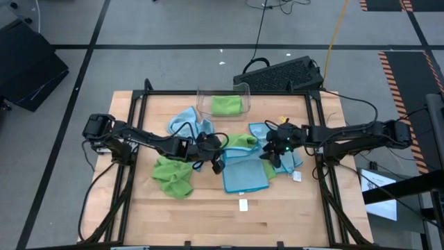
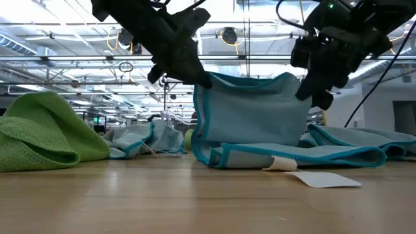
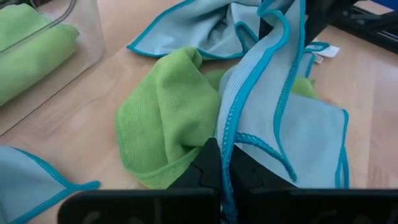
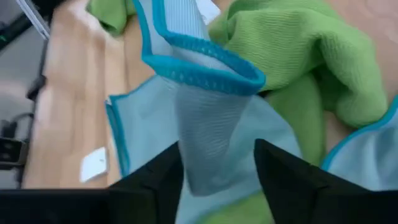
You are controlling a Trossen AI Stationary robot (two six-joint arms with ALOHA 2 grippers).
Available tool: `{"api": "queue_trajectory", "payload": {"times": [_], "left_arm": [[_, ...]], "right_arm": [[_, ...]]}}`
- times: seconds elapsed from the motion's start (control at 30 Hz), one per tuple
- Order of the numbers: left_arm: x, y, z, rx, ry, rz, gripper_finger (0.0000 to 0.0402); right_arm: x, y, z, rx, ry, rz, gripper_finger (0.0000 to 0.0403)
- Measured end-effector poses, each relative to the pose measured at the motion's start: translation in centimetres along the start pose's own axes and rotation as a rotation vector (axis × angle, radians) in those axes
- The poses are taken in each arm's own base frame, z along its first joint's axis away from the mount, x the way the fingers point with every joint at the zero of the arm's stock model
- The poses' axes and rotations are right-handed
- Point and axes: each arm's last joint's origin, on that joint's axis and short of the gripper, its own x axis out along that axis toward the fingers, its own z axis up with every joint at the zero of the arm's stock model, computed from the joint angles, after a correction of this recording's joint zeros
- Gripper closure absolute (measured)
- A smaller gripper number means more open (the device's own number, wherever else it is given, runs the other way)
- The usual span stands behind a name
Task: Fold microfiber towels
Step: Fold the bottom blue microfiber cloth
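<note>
From above, a blue towel [image 1: 244, 175] lies spread near the middle of the table [image 1: 291, 222], its far edge lifted between both grippers. The left gripper [image 1: 216, 164] sits at its left corner, the right gripper [image 1: 272, 154] at its right. A crumpled green towel [image 1: 173, 177] lies left of it; a clear bin [image 1: 223, 101] at the far edge holds a folded green one.

Level with the table, the blue towel [image 2: 253, 117] stands up like a wall, the left gripper [image 2: 195, 77] pinching its top corner.

The left wrist shows the fingers [image 3: 208, 171] clamped on the blue hem.

The right wrist shows fingers [image 4: 161, 171] apart, the blue fold [image 4: 205, 93] loose between them.
</note>
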Motion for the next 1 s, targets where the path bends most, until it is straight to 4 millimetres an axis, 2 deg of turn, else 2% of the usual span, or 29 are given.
{"api": "queue_trajectory", "payload": {"times": [0.2,0.3,0.4,0.63,0.9,1.0], "left_arm": [[0.0,0.0,0.0,0.004,0.005,-0.006,0.0401],[0.0,0.0,0.0,0.003,0.004,-0.006,0.0401],[0.0,0.0,0.0,0.003,0.004,-0.006,0.0401],[0.0,-0.1,0.0,0.004,0.006,-0.009,0.0401],[0.0,-0.1,-0.1,0.001,0.006,-0.009,0.0401],[0.0,-0.1,-0.1,-0.004,0.006,-0.01,0.0401]], "right_arm": [[-1.3,0.4,0.8,0.013,-0.119,-0.011,0.0162],[-1.8,0.5,1.4,-0.006,-0.187,0.012,0.0158],[-1.5,0.5,1.6,-0.024,-0.184,0.036,0.017],[-0.5,0.4,1.4,-0.027,-0.132,0.071,0.0244],[-0.7,0.7,1.7,-0.108,-0.147,0.136,0.0383],[-0.8,0.8,1.6,-0.101,-0.137,0.161,0.0395]]}}
